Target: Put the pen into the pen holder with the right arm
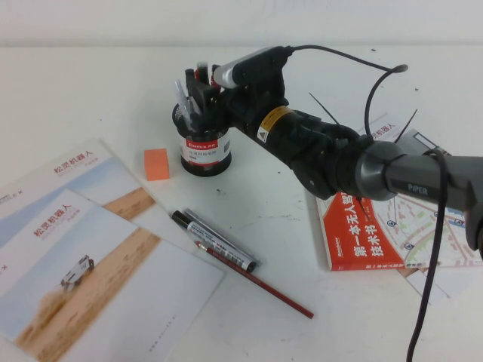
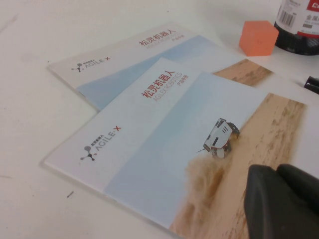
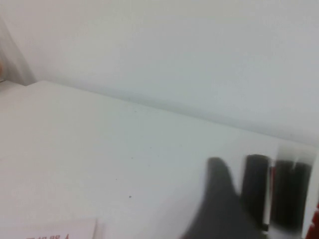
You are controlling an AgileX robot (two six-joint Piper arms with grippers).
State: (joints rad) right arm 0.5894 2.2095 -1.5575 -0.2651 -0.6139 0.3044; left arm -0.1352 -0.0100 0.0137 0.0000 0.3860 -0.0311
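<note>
The pen holder [image 1: 205,151], a black mesh cup with a white and red label, stands at the back middle of the table; its base also shows in the left wrist view [image 2: 299,25]. My right gripper [image 1: 196,90] hangs just above its mouth. The pen's white barrel [image 1: 181,96] slants at the gripper, its lower end at the holder's left rim. I cannot tell whether the pen is gripped or resting in the cup. My left gripper [image 2: 276,172] is shut and empty, low over a brochure [image 2: 174,149].
An orange block [image 1: 156,164] lies left of the holder. A dark-barrelled black marker [image 1: 215,240] and a thin red pencil [image 1: 256,279] lie in front of it. Brochures [image 1: 83,249] cover the left side. A red book [image 1: 370,234] lies under the right arm.
</note>
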